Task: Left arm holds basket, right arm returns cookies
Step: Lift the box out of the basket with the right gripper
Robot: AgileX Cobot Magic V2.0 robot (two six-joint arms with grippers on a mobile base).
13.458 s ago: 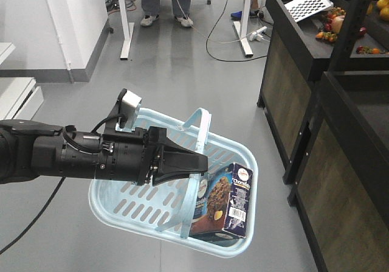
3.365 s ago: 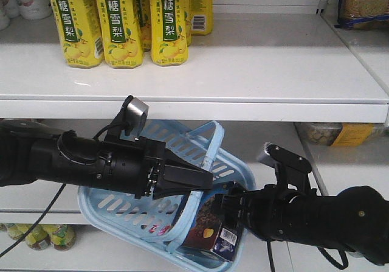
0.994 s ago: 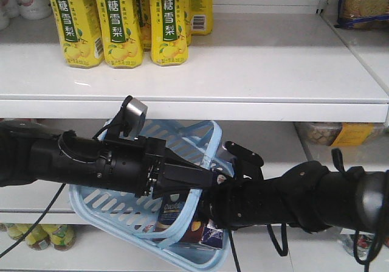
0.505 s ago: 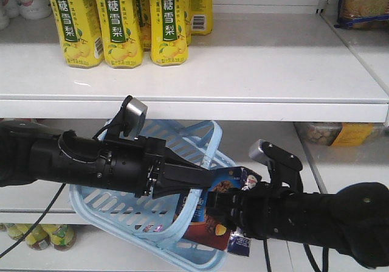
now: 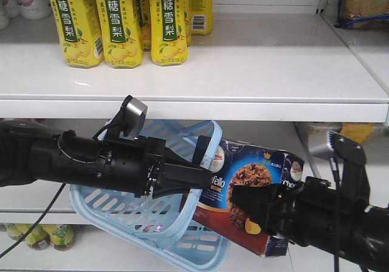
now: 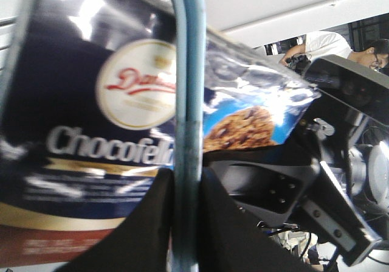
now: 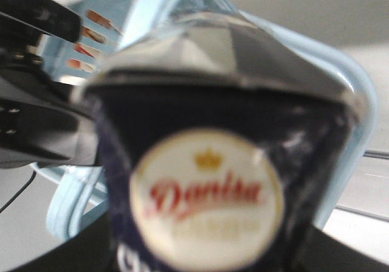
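Shelf: bare white board at 3 o'clock of the yellow bottles, nothing from the task on it. Left arm reached in from 9 o'clock and right arm from 3 o'clock, both below the board.

Basket hung tilted under the shelf edge. Cookies were partly out of the basket, in the air at its 3 o'clock, tilted, logo end toward the basket. Couldn't tell whether the box touched the rim.

Left hand was clamped on a handle. Right hand was closed on the box's right end.

My read: hold done, extraction under way. Left to do: carry the box to a shelf, set it down, release. About halfway.
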